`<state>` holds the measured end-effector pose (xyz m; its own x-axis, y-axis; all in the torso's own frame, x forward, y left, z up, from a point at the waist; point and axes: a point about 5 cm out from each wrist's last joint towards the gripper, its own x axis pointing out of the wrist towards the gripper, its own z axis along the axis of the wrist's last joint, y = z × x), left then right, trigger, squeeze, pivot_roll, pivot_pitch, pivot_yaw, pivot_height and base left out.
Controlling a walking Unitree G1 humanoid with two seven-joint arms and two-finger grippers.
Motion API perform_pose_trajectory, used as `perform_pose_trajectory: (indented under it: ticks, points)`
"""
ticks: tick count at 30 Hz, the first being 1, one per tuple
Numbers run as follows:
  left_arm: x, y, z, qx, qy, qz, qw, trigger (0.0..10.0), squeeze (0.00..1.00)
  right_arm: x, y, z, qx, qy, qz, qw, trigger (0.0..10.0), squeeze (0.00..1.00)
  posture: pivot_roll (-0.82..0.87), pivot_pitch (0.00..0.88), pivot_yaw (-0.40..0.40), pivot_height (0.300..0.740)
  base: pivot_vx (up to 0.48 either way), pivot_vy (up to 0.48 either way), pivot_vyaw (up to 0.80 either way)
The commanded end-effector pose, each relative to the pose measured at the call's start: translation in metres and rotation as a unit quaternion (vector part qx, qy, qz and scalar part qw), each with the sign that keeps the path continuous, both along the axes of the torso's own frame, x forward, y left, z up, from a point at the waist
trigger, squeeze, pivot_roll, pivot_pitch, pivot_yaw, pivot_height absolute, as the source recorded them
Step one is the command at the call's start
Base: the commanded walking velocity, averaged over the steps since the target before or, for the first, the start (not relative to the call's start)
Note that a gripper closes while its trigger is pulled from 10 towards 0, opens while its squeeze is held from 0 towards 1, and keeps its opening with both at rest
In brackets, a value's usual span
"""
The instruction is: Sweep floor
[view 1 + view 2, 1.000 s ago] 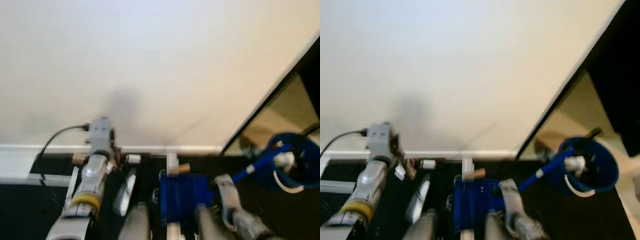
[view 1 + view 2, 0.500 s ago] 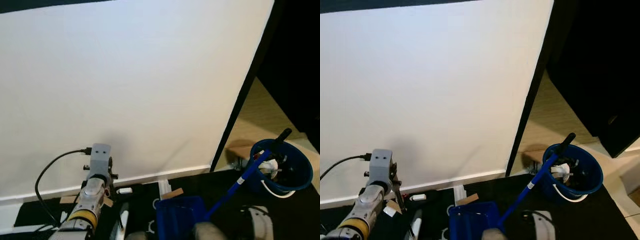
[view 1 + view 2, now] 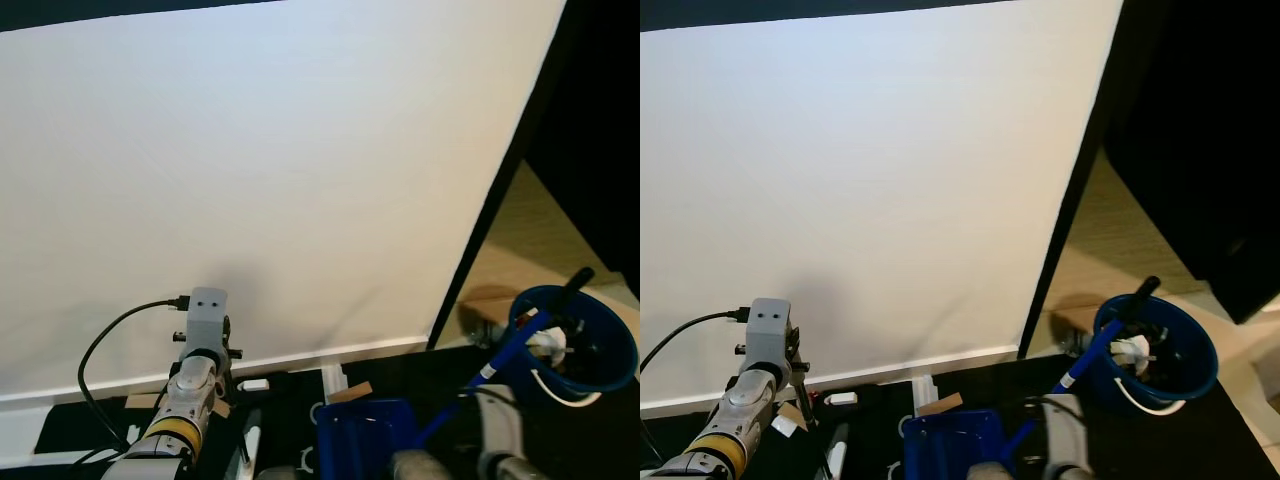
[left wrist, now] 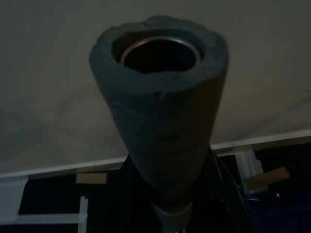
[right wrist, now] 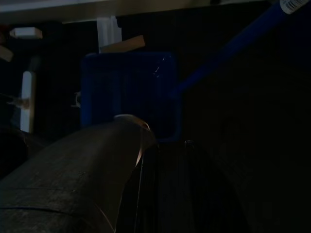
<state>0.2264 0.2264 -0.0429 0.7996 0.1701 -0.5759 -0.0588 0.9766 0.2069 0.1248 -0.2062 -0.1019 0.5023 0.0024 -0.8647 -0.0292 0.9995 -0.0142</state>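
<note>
Blue plastic marks the dustpan (image 3: 365, 435), which is seen on the dark floor (image 3: 1160, 440) near the robot, in the middle of the scene, its blue handle (image 3: 500, 360) slanting up and right to a blue bucket (image 3: 590, 345) standing on the floor at the right. A white wall (image 3: 260, 170) is faced, with a white baseboard (image 3: 300, 358) along its foot. Small scraps (image 3: 940, 404) of card and tape are scattered on the floor by the baseboard. A grey foam-covered pole (image 4: 160, 116) is seen rising past the left gripper (image 4: 170, 194); whether its fingers are clamped on the pole cannot be told. The right gripper (image 5: 160, 184) is seen in deep shade above the dustpan, and its finger state cannot be told either.
</note>
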Motion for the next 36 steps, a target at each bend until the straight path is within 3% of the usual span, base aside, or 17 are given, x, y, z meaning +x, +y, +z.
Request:
perform_pose_trajectory:
  ticks: [1, 2, 3, 5, 6, 9, 11, 13, 14, 15, 16, 20, 24, 28, 29, 31, 36]
  points:
    - [-0.068, 0.006, -0.043, 0.008, 0.174, 0.028, 0.984, 10.0, 0.0, 0.001, -0.004, 0.001, -0.011, -0.01, -0.011, 1.0, 10.0, 0.0, 0.04, 0.0, -0.011, 0.74, 0.0, 0.0, 0.0]
    - [-0.067, 0.008, -0.042, 0.005, 0.169, 0.033, 0.985, 10.0, 0.0, 0.003, -0.01, 0.003, -0.025, -0.02, -0.029, 0.999, 10.0, 0.6, 0.05, 0.0, -0.012, 0.74, 0.0, 0.0, 0.0]
    - [-0.066, 0.009, -0.041, 0.004, 0.165, 0.038, 0.986, 10.0, 0.0, 0.005, -0.016, 0.005, -0.037, -0.03, -0.046, 0.998, 10.0, 0.98, 0.05, 0.0, -0.012, 0.74, 0.0, 0.0, 0.0]
    - [-0.066, 0.012, -0.04, 0.0, 0.161, 0.044, 0.986, 10.0, 0.0, 0.008, -0.023, 0.008, -0.048, -0.041, -0.064, 0.996, 10.0, 1.0, 0.05, 0.0, -0.009, 0.74, 0.0, 0.0, 0.0]
    - [-0.065, 0.015, -0.039, -0.004, 0.157, 0.054, 0.986, 10.0, 0.0, 0.013, -0.033, 0.013, -0.058, -0.06, -0.088, 0.993, 10.0, 1.0, 0.05, 0.0, -0.009, 0.74, 0.0, 0.0, 0.0]
    - [-0.064, 0.016, -0.039, -0.005, 0.156, 0.058, 0.986, 10.0, 0.0, 0.015, -0.037, 0.015, -0.06, -0.066, -0.096, 0.991, 10.0, 1.0, 0.05, 0.0, -0.009, 0.74, 0.0, 0.0, 0.0]
    - [-0.066, 0.015, -0.039, -0.015, 0.145, 0.07, 0.987, 10.0, 0.0, 0.048, -0.048, 0.034, -0.028, -0.153, -0.164, 0.974, 10.0, 1.0, 0.04, 0.0, 0.0, 0.74, 0.0, 0.0, 0.0]
    - [-0.066, 0.015, -0.039, -0.015, 0.145, 0.07, 0.987, 10.0, 0.0, 0.048, -0.048, 0.034, -0.028, -0.153, -0.164, 0.974, 10.0, 1.0, 0.04, 0.0, 0.0, 0.74, 0.0, 0.0, 0.0]
    - [-0.066, 0.014, -0.039, -0.019, 0.141, 0.074, 0.987, 10.0, 0.0, 0.058, -0.049, 0.04, -0.018, -0.176, -0.177, 0.968, 10.0, 1.0, 0.04, 0.0, 0.001, 0.74, 0.0, 0.0, 0.0]
    - [-0.061, 0.015, -0.036, -0.027, 0.128, 0.075, 0.989, 10.0, 0.0, 0.072, -0.049, 0.049, -0.01, -0.209, -0.171, 0.963, 10.0, 0.85, 0.04, 0.0, 0.004, 0.74, 0.0, 0.0, 0.0]
    - [-0.055, 0.016, -0.033, -0.03, 0.117, 0.071, 0.99, 10.0, 0.0, 0.086, -0.047, 0.058, -0.008, -0.235, -0.158, 0.959, 10.0, 0.0, 0.04, 0.0, 0.004, 0.74, 0.0, 0.0, 0.0]
    - [-0.043, 0.016, -0.027, -0.032, 0.103, 0.047, 0.993, 10.0, 0.0, 0.105, -0.039, 0.069, -0.015, -0.262, -0.129, 0.956, 10.0, 0.0, 0.04, 0.0, 0.003, 0.74, 0.0, 0.0, 0.0]
    - [-0.045, 0.015, -0.028, -0.027, 0.109, 0.036, 0.993, 10.0, 0.0, 0.089, -0.03, 0.054, -0.019, -0.226, -0.109, 0.968, 10.0, 0.0, 0.05, 0.005, -0.008, 0.74, 0.0, 0.0, 0.0]
    - [-0.049, 0.015, -0.03, -0.035, 0.11, 0.042, 0.992, 10.0, 0.0, 0.07, -0.028, 0.043, -0.005, -0.208, -0.125, 0.97, 10.0, 0.02, 0.05, 0.01, -0.01, 0.74, 0.0, 0.0, 0.0]
    - [-0.052, 0.015, -0.031, -0.042, 0.111, 0.044, 0.992, 10.0, 0.0, 0.059, -0.026, 0.035, 0.007, -0.176, -0.137, 0.975, 10.0, 0.0, 0.05, 0.013, -0.007, 0.74, 0.0, 0.0, 0.0]
    - [-0.053, 0.014, -0.032, -0.045, 0.112, 0.044, 0.992, 10.0, 0.0, 0.055, -0.024, 0.032, 0.009, -0.164, -0.137, 0.977, 10.0, 0.0, 0.05, 0.013, -0.007, 0.74, 0.0, 0.0, 0.0]
    - [-0.06, 0.013, -0.035, -0.043, 0.124, 0.035, 0.991, 10.0, 0.0, 0.04, -0.008, 0.021, 0.023, -0.13, -0.086, 0.987, 10.0, 0.0, 0.05, 0.015, -0.01, 0.74, 0.0, 0.0, 0.0]
